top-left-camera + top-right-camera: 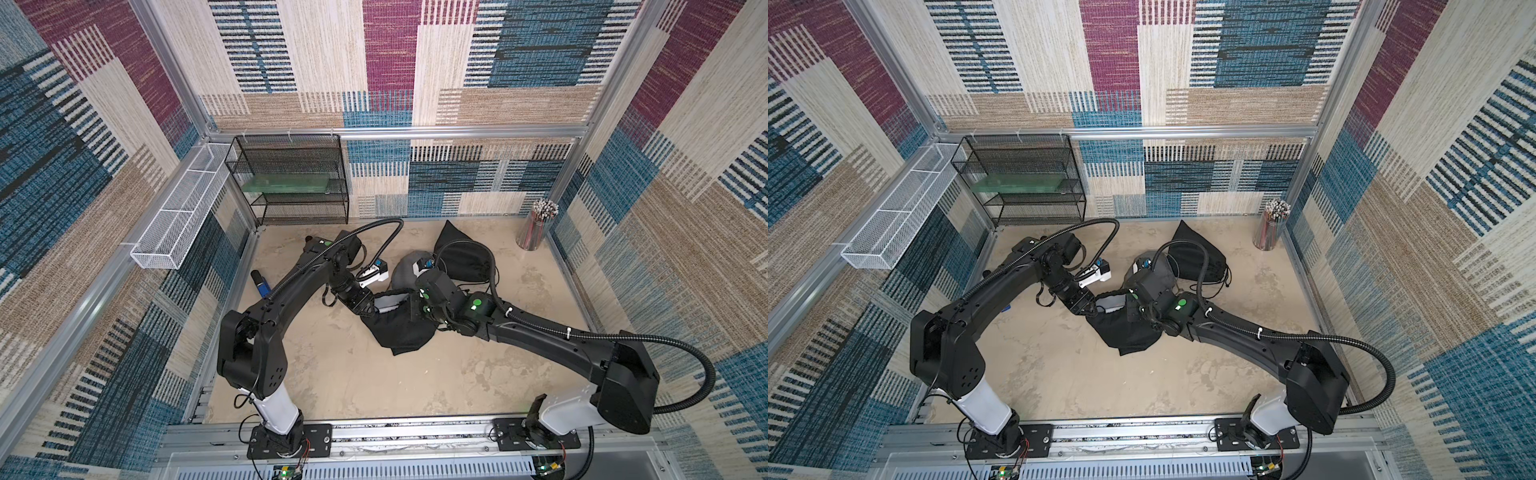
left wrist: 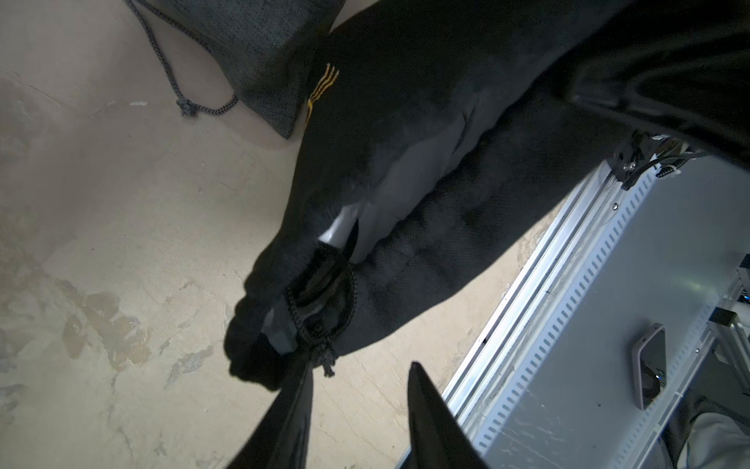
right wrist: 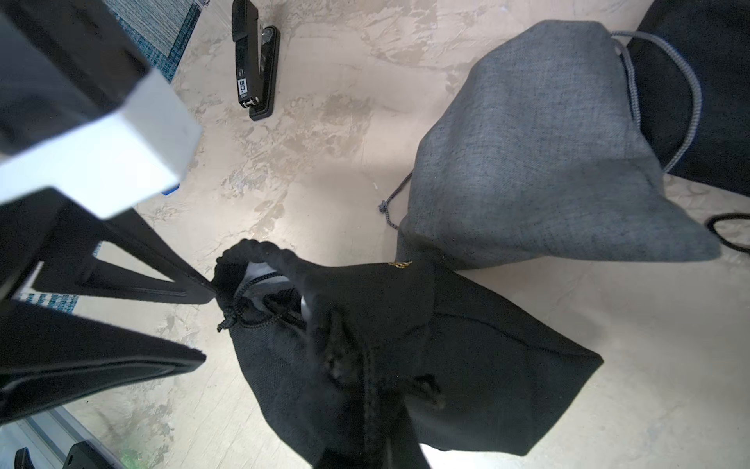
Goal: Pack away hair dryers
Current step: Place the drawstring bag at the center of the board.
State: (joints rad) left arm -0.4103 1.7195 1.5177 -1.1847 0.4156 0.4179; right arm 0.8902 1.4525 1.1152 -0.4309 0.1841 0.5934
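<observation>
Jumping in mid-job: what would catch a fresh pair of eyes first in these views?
Both arms meet at mid-table over a black pouch: the right gripper is shut on its fabric, and the open left gripper has one finger at the gathered mouth, where something pale shows inside. Just behind lies a bulging grey pouch, and a cup of pencils stands in the far right corner.

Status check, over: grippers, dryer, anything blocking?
Left gripper open at black pouch mouth. Right gripper shut on pouch fabric. No hair dryer showing inside. Grey pouch lies against it.
</observation>
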